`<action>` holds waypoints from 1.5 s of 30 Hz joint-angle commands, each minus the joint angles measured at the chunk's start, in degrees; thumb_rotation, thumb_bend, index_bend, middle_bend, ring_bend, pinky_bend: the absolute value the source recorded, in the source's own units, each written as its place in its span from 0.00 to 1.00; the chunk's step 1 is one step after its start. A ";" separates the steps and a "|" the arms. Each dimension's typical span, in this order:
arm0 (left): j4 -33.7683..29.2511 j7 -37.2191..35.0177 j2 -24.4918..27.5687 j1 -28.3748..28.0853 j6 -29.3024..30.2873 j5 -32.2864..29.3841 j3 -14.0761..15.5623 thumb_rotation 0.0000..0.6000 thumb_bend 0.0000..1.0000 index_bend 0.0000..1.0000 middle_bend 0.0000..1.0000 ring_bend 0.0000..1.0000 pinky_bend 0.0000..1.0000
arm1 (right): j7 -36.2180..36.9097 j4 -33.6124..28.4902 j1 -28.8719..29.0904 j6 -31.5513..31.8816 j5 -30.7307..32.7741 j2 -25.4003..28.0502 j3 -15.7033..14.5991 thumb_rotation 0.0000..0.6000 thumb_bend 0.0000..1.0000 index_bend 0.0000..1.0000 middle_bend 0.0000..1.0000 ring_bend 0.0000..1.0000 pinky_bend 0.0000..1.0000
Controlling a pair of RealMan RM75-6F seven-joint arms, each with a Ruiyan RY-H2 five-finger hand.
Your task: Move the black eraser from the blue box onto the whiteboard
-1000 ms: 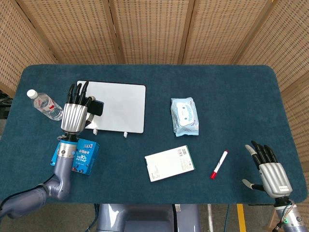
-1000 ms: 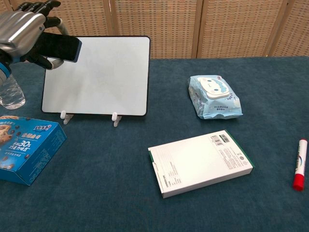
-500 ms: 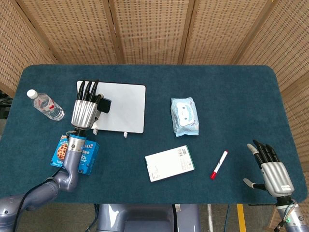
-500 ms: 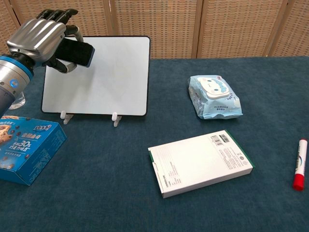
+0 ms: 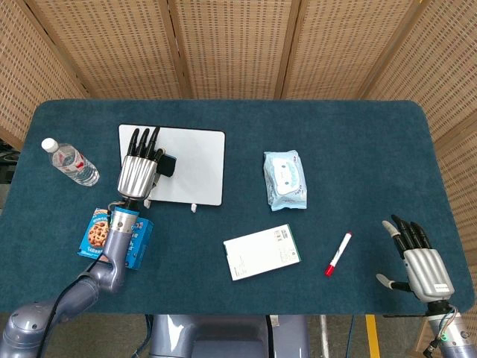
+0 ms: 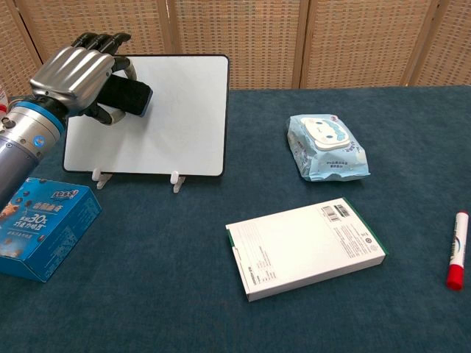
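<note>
My left hand [image 5: 139,170] [image 6: 79,76] holds the black eraser [image 5: 167,165] [image 6: 126,95] between thumb and fingers, over the left part of the whiteboard [image 5: 192,163] [image 6: 174,118]. From the chest view the eraser looks slightly above the board surface; whether it touches is unclear. The blue box [image 5: 130,237] [image 6: 43,226] lies on the table in front of the board, under my left forearm. My right hand [image 5: 419,259] rests open at the table's near right corner, fingers spread, nothing in it; only the head view shows it.
A water bottle [image 5: 68,161] lies at the far left. A wipes pack [image 5: 285,179] [image 6: 327,148] sits mid-table, a white flat box [image 5: 261,251] [image 6: 305,246] in front of it, and a red marker [image 5: 337,253] [image 6: 456,249] to the right.
My left hand has carried the eraser rightward and lower, from beside the board's left edge to over its left part. The right hand stays put.
</note>
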 commanded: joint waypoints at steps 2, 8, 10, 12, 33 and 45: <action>1.43 -0.67 -0.92 -0.01 -0.32 0.08 0.24 1.00 0.31 0.44 0.00 0.00 0.00 | -0.05 -0.04 0.02 0.03 -0.05 -0.02 -0.01 1.00 0.05 0.00 0.00 0.00 0.00; 2.50 -1.34 -1.39 -0.12 -1.02 -0.03 0.24 1.00 0.31 0.44 0.00 0.00 0.00 | 0.08 0.01 -0.04 0.27 -0.15 -0.02 -0.02 1.00 0.05 0.00 0.00 0.00 0.00; 2.40 -1.36 -1.34 -0.11 -1.41 -0.30 0.07 1.00 0.31 0.44 0.00 0.00 0.00 | 0.19 -0.02 -0.04 0.23 -0.09 0.04 -0.01 1.00 0.05 0.00 0.00 0.00 0.00; 2.30 -1.12 -1.22 -0.15 -1.70 -0.38 0.05 1.00 0.31 0.44 0.00 0.00 0.00 | 0.24 -0.02 -0.05 0.28 -0.08 0.08 0.00 1.00 0.05 0.00 0.00 0.00 0.00; 2.32 0.40 -0.89 -0.17 -3.36 -1.07 -0.11 1.00 0.29 0.40 0.00 0.00 0.00 | 0.42 0.06 -0.15 0.77 -0.47 0.03 -0.07 1.00 0.05 0.00 0.00 0.00 0.00; 1.89 1.27 -0.84 0.12 -3.52 -1.14 0.12 1.00 0.25 0.28 0.00 0.00 0.00 | 0.57 0.13 -0.18 0.97 -0.55 0.01 -0.04 1.00 0.05 0.00 0.00 0.00 0.00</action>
